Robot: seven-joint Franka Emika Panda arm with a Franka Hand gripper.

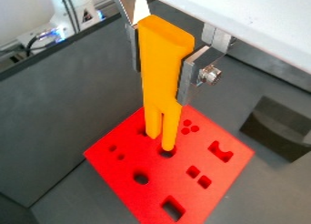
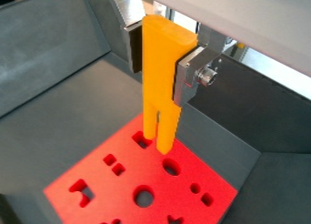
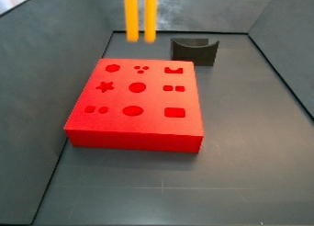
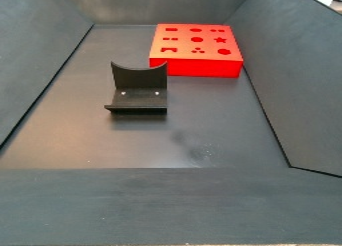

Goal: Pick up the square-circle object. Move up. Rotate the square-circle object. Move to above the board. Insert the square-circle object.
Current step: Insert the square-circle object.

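The end effector [image 1: 165,59] grips the square-circle object [image 1: 162,77] near its upper end, silver fingers [image 1: 195,71] pressed against its 2 narrow edges, so the long peg hangs upright with its free end pointing down at the board [image 1: 127,173]. Held this way, the lower tips stay clear of the fingers and can enter a hole without the end effector touching the red surface. In both wrist views the tips hover well above the board's holes and seem not yet inserted.

In a side view, the peg's 2 bars [image 3: 139,16] show at the top centre of the frame, above the far edge of the board [image 3: 135,127]; the end effector itself is out of frame there. The dark grey curved holder [image 3: 194,50] sits empty beside the board, upper right, clear of the descent path
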